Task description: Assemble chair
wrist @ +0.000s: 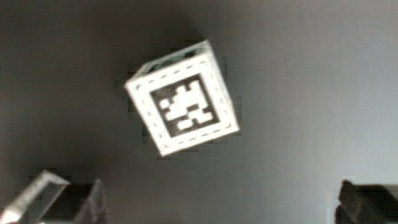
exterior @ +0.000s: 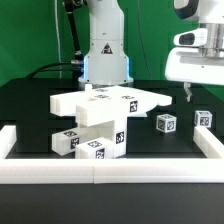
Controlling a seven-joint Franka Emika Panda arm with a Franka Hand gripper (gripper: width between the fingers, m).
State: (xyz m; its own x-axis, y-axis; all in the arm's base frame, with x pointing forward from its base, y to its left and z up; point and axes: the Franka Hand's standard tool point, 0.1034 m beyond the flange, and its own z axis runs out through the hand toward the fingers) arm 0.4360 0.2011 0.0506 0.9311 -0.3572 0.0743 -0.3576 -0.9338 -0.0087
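Several matte white tagged chair parts lie on the black table. A big cluster of slabs and bars (exterior: 100,118) sits at centre-left. Two small cubes lie on the exterior view's right: one (exterior: 166,123) nearer the middle, one (exterior: 204,118) further right. My gripper (exterior: 189,94) hangs above the table near the right-hand one of the two cubes, touching neither. In the wrist view a tagged white cube (wrist: 185,98) lies on the dark table, apart from the fingers (wrist: 71,200). The fingers stand wide apart with nothing between them.
A plain white border rail (exterior: 110,166) runs along the front and up both sides of the table. The robot base (exterior: 105,55) stands behind the cluster. A green backdrop closes the rear.
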